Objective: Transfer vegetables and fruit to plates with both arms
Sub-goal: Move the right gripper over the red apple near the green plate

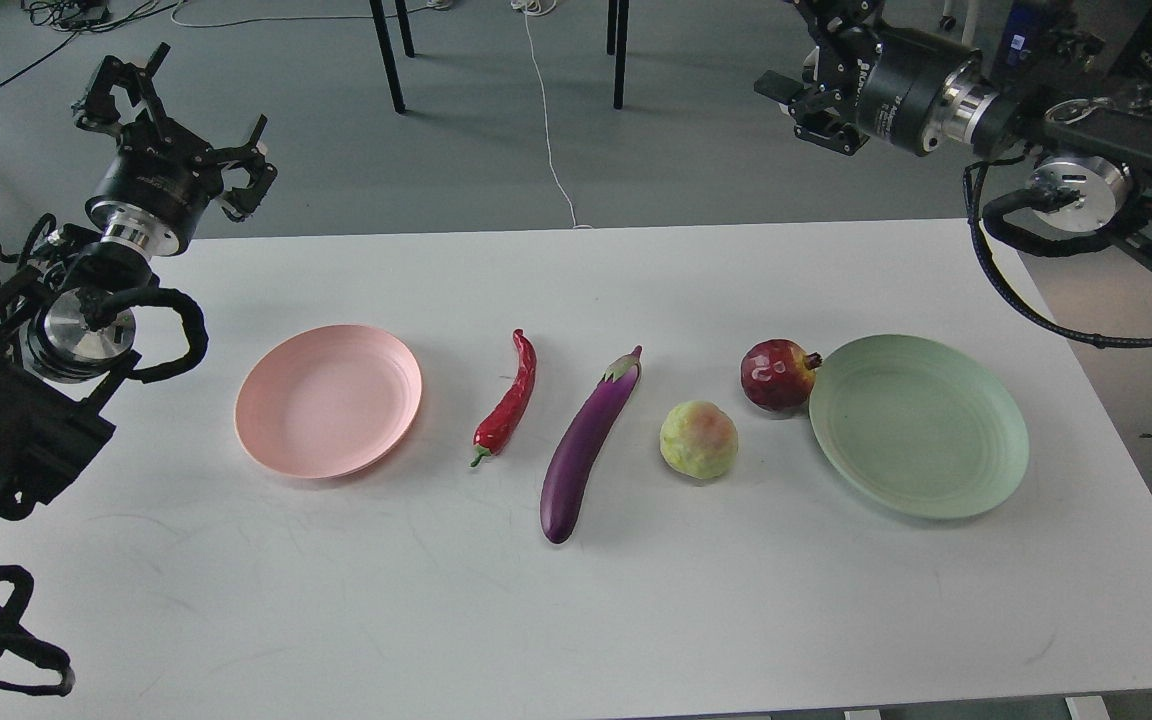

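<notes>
On the white table (576, 610), from left to right, lie a pale pink plate (328, 400), a red chili pepper (508, 400), a purple eggplant (586, 440), a yellow-green bumpy fruit (698, 438), a dark red pomegranate (776, 375) and a mint green plate (916, 425). The pomegranate touches the green plate's rim. Both plates hold nothing. My left gripper (181, 115) is open and empty, raised beyond the table's back left corner. My right gripper (801, 55) is open and empty, high beyond the back right edge, pointing left and partly cut off by the view's top.
Black furniture legs (386, 50) and a white cable (548, 120) lie on the grey floor behind the table. My right arm's joints and cables (1076, 190) hang over the table's back right corner.
</notes>
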Robot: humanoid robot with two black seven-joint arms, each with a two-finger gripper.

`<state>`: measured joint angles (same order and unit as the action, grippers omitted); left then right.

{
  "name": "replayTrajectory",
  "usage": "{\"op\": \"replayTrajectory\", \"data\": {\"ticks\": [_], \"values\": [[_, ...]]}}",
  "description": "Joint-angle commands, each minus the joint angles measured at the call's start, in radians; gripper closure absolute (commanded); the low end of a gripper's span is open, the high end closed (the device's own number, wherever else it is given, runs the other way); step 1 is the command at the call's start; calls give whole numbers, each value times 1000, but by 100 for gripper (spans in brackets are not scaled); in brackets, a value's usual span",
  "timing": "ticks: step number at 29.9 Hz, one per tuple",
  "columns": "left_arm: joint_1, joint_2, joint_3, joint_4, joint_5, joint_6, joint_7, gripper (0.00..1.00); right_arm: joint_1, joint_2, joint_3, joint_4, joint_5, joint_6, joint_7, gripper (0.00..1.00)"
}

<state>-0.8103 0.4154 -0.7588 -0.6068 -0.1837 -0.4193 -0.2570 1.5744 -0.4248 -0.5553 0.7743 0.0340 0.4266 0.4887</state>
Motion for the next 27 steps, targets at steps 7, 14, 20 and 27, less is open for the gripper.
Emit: {"op": "replayTrajectory", "data": {"ticks": [7, 14, 20, 27], "values": [[-1, 6, 3, -77, 70, 28, -1, 2, 121, 224, -382, 68, -436, -231, 0, 1], [10, 34, 3, -94, 118, 16, -1, 2, 104, 408, -690, 13, -514, -298, 0, 1], [16, 45, 19, -93, 154, -44, -1, 2, 30, 425, -848, -67, -514, -299, 0, 1], [16, 37, 24, -93, 159, -44, -2, 2, -34, 425, -853, -78, -513, -301, 0, 1]]}}
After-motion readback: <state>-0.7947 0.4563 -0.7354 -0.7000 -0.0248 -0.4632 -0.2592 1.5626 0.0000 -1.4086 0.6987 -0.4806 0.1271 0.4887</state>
